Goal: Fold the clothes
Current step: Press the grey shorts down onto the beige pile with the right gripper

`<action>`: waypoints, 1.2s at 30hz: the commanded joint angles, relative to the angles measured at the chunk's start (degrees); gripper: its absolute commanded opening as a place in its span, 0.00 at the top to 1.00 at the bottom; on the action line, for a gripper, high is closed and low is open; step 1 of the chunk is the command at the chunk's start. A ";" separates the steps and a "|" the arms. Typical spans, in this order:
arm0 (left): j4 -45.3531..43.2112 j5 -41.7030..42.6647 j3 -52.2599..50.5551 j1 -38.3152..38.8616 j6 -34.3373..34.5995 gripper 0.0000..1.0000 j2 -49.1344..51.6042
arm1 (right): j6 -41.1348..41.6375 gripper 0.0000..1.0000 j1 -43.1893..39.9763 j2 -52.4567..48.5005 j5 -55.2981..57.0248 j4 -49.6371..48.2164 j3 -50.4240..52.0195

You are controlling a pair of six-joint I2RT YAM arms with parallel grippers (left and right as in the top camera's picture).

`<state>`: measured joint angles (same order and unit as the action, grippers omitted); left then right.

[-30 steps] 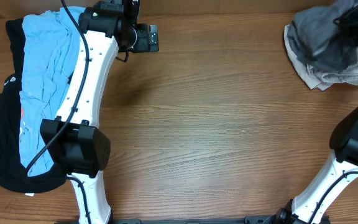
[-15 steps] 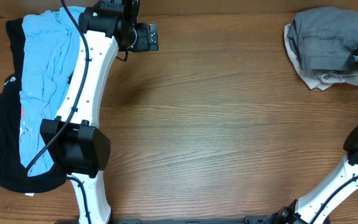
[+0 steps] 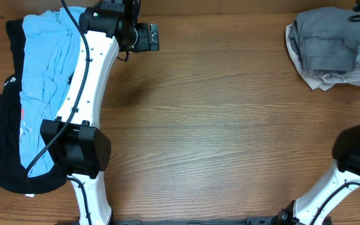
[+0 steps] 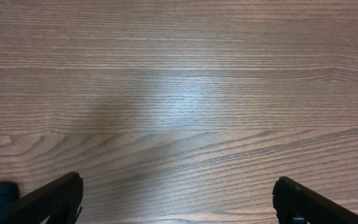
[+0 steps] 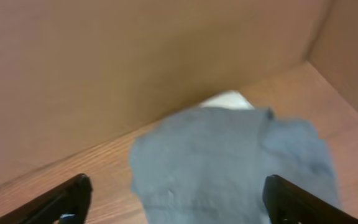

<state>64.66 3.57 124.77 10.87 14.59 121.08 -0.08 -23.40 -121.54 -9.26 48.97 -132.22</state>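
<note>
shorts (image 3: pixel 327 45): far right corner of the table (image 3: pixel 217 125), in a loose rumpled heap, not flat. Pale lining (image 3: pixel 330 80) pokes out along the near & left edges. R wrist view puts them close to the brown wall (image 5: pixel 104 56).
R gripper (image 5: pixel 176 190): jaws wide apart, nothing in them, hanging above the shorts. Doesn't look to be touching cloth.
L gripper (image 4: pixel 178 186): jaws wide apart too, empty, over bare wood by the far edge, nothing between them.
blue shirt (image 3: pixel 45 75): left edge, crumpled, lying on the black garment (image 3: pixel 5 150). L arm (image 3: pixel 83 94) crosses in front of part of it.
feel, my guess: all soft, light, floppy, nothing breakable. Twill prob. thicker than the shirt, so it should take a crease better but stack bulky. Cloth will likely drag & bunch on the wood rather than slide clean.
where to grab, my guess: waistband is the firmest bit, best pinched at its 2 ends, one gripper each, to lift & shake the legs out. Can't tell from here which edge of the heap is the waistband. Pinch through all layers, else the lining may pull away alone.
watch for: heap sits tight in the corner, little room by the wall. Prob. needs hauling toward table centre before any fold.
</note>
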 commanded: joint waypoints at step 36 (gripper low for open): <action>-1.77 -1.25 0.59 0.39 -0.87 0.00 -0.42 | -1.86 0.00 3.32 -18.93 4.22 -3.10 -9.16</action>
<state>62.98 3.11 124.77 10.87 14.59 121.08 -1.54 -21.69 -141.78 -3.64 47.03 -139.65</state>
